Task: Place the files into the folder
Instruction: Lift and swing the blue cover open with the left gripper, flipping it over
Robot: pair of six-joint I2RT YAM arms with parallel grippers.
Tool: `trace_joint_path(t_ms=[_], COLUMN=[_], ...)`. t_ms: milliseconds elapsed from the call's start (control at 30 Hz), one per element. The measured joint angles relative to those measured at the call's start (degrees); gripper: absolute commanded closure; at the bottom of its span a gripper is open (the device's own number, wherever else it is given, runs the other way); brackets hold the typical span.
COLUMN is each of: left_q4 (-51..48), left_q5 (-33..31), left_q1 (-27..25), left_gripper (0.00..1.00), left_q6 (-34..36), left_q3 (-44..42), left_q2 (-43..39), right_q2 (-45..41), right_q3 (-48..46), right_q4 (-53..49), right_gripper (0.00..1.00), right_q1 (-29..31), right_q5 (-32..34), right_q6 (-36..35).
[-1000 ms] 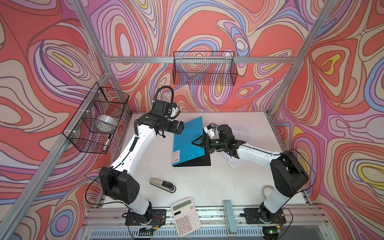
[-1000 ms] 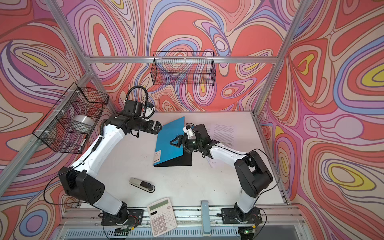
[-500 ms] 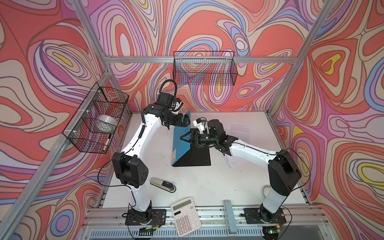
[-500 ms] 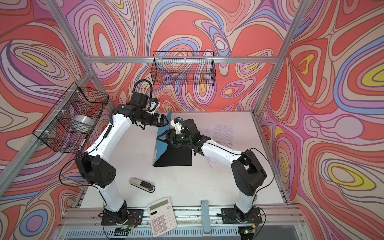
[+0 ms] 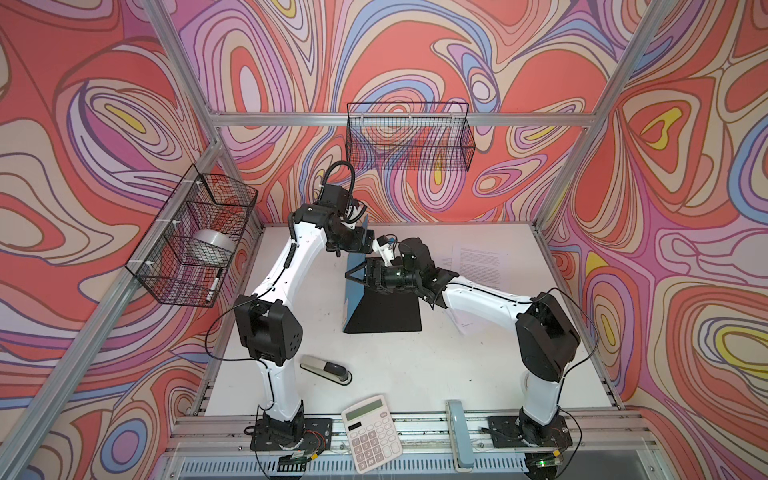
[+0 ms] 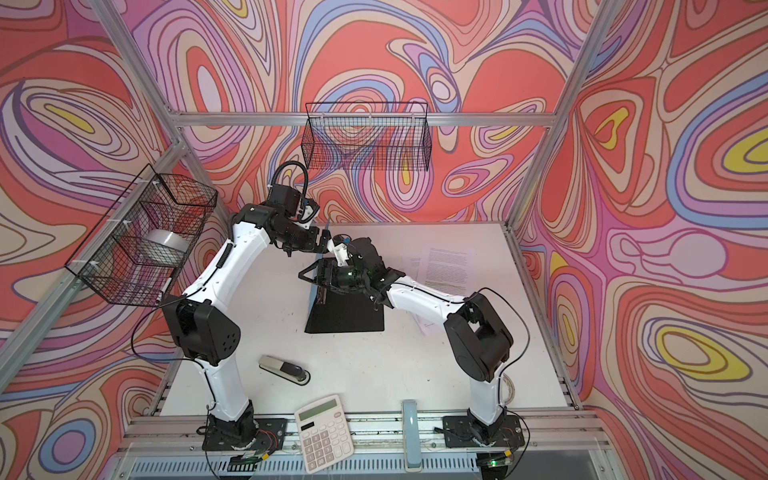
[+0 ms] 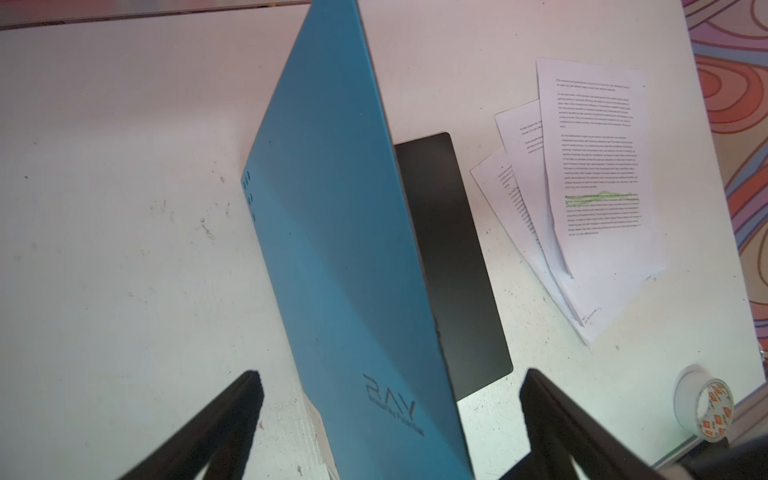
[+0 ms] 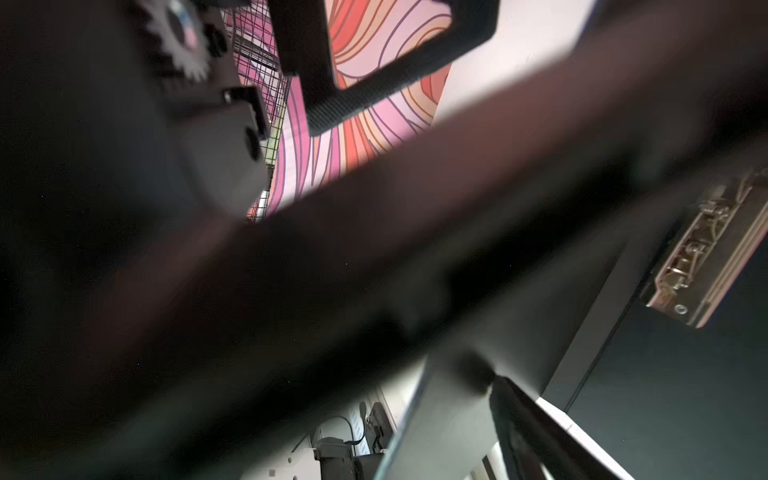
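In both top views the folder (image 5: 382, 318) (image 6: 345, 316) lies open in the middle of the surface (image 5: 415, 365), black inside up, with its blue cover (image 5: 353, 291) raised nearly upright along the left side. The left fingers (image 5: 362, 244) (image 6: 320, 245) sit at the cover's far top corner. The right fingers (image 5: 358, 269) (image 6: 311, 267) reach in from the right, spread wide at the cover's inner face. I cannot tell whether they touch it. The files (image 5: 478, 259) (image 6: 449, 266) lie fanned to the right of the folder, partly under the right arm. A stapler (image 5: 326, 369) and a calculator (image 5: 372, 432) lie near the front edge.

From the left wrist, the cover (image 7: 345, 249), lettered "RAY", stands between the left fingers (image 7: 232, 415). They are spread wide, one on each side, gripping nothing. Beyond the black back panel the files (image 7: 598, 187) overlap loosely, the top sheet carrying a green band. A tape roll (image 7: 702, 409) stands at the surface's edge.

The right wrist view is mostly dark blur. I make out the metal clip (image 8: 702, 253) on the folder's black inside and one of the right fingers (image 8: 536, 432), with nothing clamped.
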Motion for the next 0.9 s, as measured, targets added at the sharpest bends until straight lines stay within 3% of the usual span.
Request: trace_joint_path(t_ms=[433,733,900], left_q4=[-2.1,-3.6,-4.5], left_q5=[-8.9,-12.3,-13.0], left_q1=[0.0,0.0,0.6], left_gripper=[0.19,0.39,0.5], left_q6=[1.3,2.3,3.2], left_q3=[0.1,0.1,0.1], left_q2=[0.0,0.0,0.0], right_q2=[0.1,0.0,-2.3], right_q3=[1.2,2.3,2.3], right_q4=[0.7,-0.5,-6.2], right_gripper=[0.08,0.08,0.09], right_q1=[0.3,0.3,0.3], right_q5=[-1.9,-2.6,-1.2], right_q6=[0.5,0.1,-2.6])
